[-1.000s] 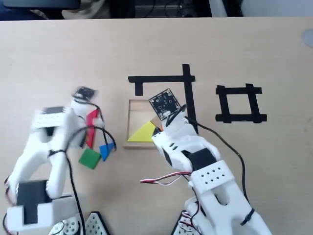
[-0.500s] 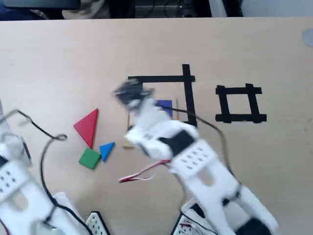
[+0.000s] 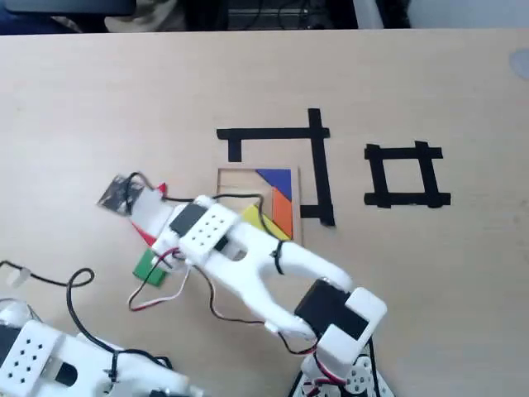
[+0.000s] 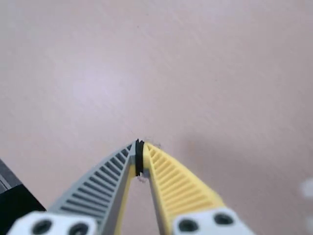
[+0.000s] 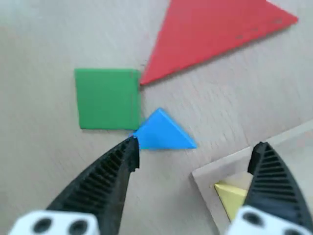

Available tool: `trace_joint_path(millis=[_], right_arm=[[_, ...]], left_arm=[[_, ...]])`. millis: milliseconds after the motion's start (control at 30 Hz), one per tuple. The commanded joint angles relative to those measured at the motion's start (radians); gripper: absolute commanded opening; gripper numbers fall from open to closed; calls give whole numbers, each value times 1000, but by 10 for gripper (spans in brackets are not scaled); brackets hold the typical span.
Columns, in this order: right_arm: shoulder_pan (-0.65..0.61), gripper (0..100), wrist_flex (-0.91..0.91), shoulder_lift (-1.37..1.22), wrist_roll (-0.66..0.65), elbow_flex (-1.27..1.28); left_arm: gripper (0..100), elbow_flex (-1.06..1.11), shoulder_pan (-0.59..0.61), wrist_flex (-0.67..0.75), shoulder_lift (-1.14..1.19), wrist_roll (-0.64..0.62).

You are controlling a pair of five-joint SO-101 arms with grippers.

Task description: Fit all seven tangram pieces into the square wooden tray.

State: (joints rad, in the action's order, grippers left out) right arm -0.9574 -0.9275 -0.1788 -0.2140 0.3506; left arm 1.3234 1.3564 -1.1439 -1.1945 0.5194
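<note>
**Change.** A second ago the left arm point(image 3: 41, 364) stood over the loose pieces and the right arm point(image 3: 248, 248) over the tray point(image 3: 235, 172). The left arm has since pulled back to the lower left of the high view. The right arm has swung across to the loose pieces at centre left. The tray is now uncovered and holds a blue piece point(image 3: 277, 178), an orange piece point(image 3: 283, 211) and a yellow piece point(image 3: 263, 222). Any others under the arm cannot be confirmed. Judgement: the right arm has taken over the picking, and no loose piece has yet been gripped.

**Pose, right arm.** It is stretched low from its base at the lower right, across the tray's lower left corner. Its jaws stand wide apart and hold nothing. One fingertip sits just beside the blue triangle point(image 5: 161, 132). The green square point(image 5: 107, 98) touches that triangle, and the red triangle point(image 5: 215, 34) lies beyond both. All three rest on the worktop point(image 5: 44, 44), outside the tray.

**Pose, left arm.** It is folded back. Its jaws are closed tip to tip over bare worktop and are empty.
</note>
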Motion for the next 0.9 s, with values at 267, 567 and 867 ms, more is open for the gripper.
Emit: trace_joint_path(millis=[267, 567, 867], right_arm=[[-77, 332, 0, -130, 3, -257], [-83, 332, -110, -321, 49, -438], [-83, 332, -117, -329, 146, -447]], left_arm=[[30, 125, 176, 75, -20, 58], [30, 130, 177, 75, -25, 21], [30, 134, 179, 69, -25, 21]])
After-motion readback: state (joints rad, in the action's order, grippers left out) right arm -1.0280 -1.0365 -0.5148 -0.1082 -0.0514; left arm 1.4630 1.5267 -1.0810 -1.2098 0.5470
